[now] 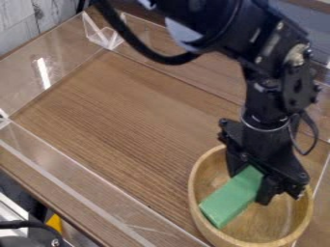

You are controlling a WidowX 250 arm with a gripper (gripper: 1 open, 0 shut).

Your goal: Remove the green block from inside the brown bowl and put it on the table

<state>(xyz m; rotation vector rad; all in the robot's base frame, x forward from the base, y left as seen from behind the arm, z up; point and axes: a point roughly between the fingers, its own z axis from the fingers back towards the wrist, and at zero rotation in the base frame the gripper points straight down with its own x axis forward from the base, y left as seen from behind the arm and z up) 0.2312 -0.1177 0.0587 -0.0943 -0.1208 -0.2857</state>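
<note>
The brown bowl (pixel 276 222) sits at the near right corner of the table (pixel 129 111). Inside it lies the green block (pixel 230 203), tilted, its lower end near the bowl's front-left rim. The block's upper end is between the fingers of my black gripper (pixel 261 181). The gripper points straight down into the bowl, shut on that end of the block. The arm hides the bowl's back part.
Low clear acrylic walls (pixel 58 63) border the table at the back left, and another wall (pixel 91 198) runs along the front. A clear bracket (pixel 103 34) stands at the far corner. The bowl is close to the front and right edges.
</note>
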